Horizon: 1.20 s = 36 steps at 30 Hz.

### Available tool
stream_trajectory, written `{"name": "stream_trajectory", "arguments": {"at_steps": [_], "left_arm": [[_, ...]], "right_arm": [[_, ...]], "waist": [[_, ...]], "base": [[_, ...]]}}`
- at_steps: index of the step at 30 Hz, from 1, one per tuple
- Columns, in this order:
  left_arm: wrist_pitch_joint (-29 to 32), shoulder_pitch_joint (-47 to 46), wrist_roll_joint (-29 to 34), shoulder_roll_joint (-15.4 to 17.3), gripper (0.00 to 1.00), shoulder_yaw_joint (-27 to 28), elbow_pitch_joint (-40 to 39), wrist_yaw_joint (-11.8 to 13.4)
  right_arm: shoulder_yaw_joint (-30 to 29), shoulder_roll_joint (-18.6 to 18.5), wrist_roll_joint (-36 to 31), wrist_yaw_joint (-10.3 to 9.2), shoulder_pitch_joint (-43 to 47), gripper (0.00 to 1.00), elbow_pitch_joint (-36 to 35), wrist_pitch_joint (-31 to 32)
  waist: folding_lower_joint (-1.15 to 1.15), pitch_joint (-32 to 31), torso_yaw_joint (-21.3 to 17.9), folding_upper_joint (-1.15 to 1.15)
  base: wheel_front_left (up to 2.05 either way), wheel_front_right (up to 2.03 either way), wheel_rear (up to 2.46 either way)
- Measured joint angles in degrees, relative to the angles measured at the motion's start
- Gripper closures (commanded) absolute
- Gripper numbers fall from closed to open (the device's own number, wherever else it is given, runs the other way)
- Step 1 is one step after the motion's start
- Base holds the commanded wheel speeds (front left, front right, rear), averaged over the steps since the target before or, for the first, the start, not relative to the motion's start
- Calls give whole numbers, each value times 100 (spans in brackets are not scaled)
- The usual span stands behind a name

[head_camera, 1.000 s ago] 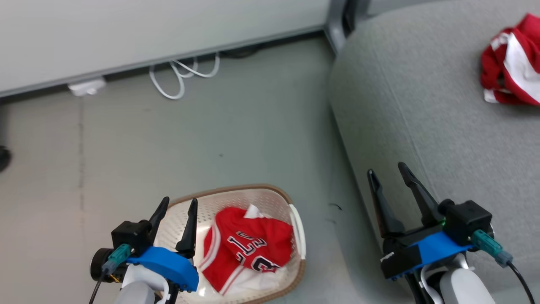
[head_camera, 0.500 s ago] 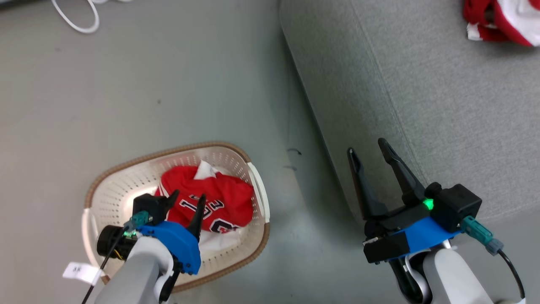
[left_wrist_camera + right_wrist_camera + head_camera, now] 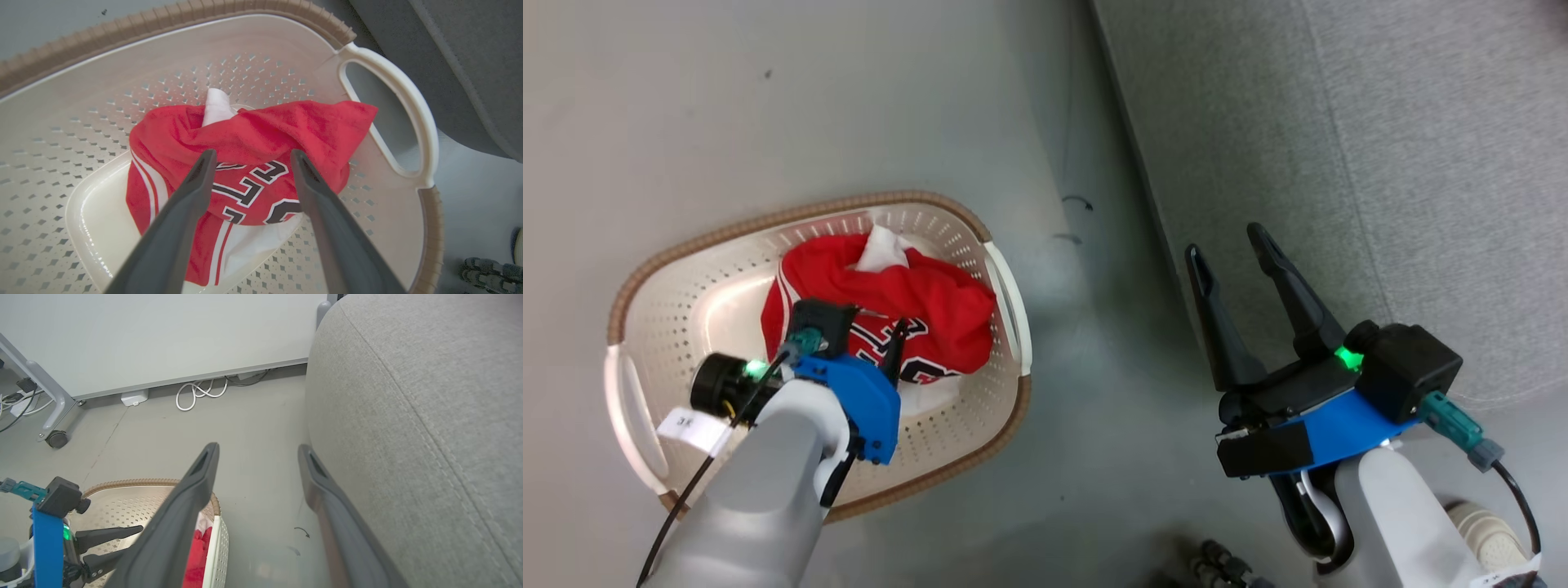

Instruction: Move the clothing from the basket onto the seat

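**Jersey in basket, both grippers spread**

A crumpled red jersey (image 3: 261,130) is seen lying in the basket (image 3: 792,214), which is set on the floor (image 3: 849,98) beside the seat (image 3: 1339,163). Its black-and-white lettering is folded and cannot be read whole. The left gripper (image 3: 252,154) is held over it, fingers apart; contact cannot be told. The right gripper (image 3: 1223,241) is held spread and empty at the seat's edge. A white label (image 3: 690,426) on the left forearm is too small to read.

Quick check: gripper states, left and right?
Left gripper: open, holding nothing, aimed at the jersey in the basket.
Right gripper: open, holding nothing.
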Motion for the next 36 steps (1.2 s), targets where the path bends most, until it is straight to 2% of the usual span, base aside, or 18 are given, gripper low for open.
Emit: {"name": "stream_trajectory", "arguments": {"at_steps": [11, 25, 36], "left_arm": [[-77, -575, 162, -268, 0, -470, 365, 0], [189, -647, -616, -452, 0, -1059, 136, 0], [558, -809, -1165, -469, 0, -1196, 358, 0]], "right_arm": [[58, 0, 2, 0, -141, 0, -53, -48], [112, 0, 58, 0, -248, 0, 5, -60], [107, 0, 52, 0, -252, 0, -130, -75]], "waist": [[0, 599, 59, 0], [-1, 644, 63, 0], [-1, 888, -8, 0]], "base": [[0, 0, 0], [0, 0, 0], [0, 0, 0]]}}
